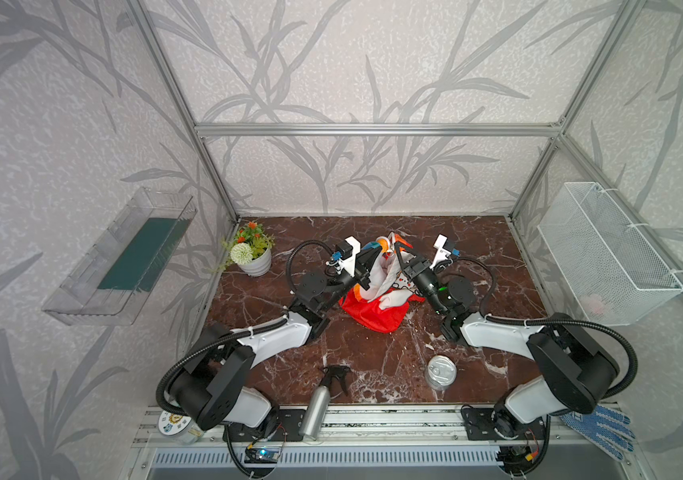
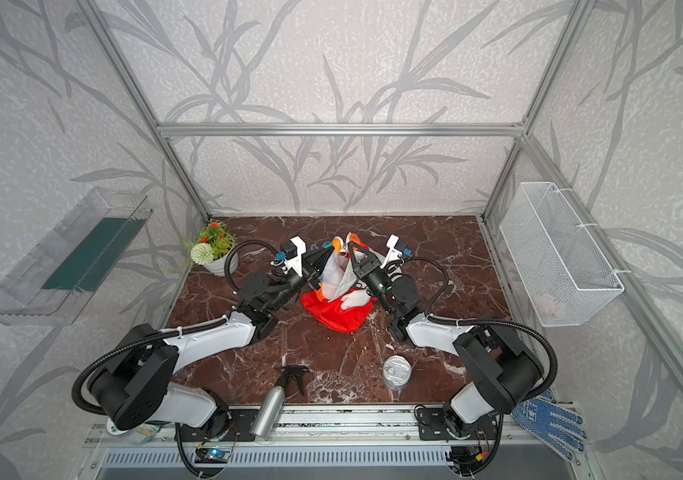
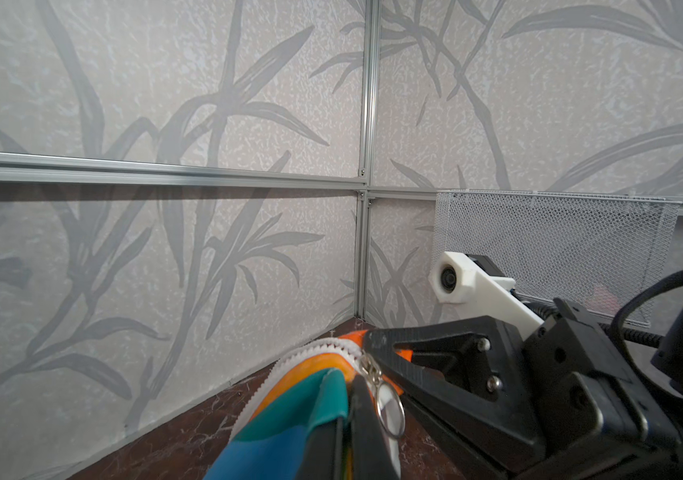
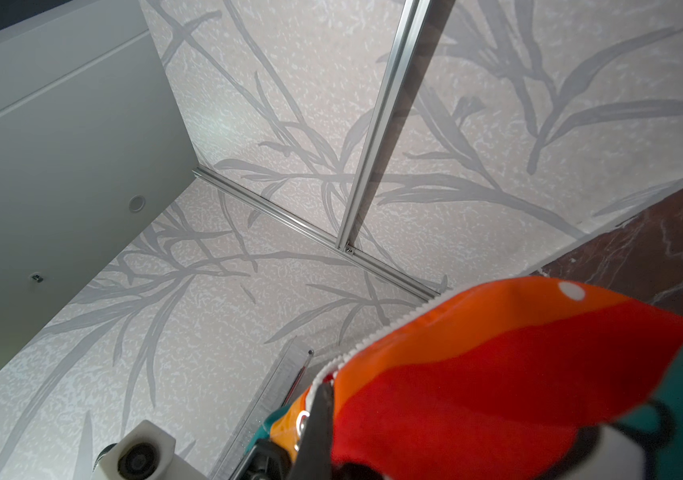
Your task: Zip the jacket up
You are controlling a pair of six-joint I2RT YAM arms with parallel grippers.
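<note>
Pinching thin rainbow-striped jacket (image 1: 373, 311) | left gripper (image 1: 374, 249) clamped on fabric | right gripper (image 1: 397, 251) clamped on fabric

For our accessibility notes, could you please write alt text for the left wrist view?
The left end effector is shut on the rainbow-striped jacket beside its white zipper, where a metal ring pull hangs. The right end effector pinches the jacket's orange edge opposite; a white mesh basket hangs on the leaf-patterned wall behind.
</note>
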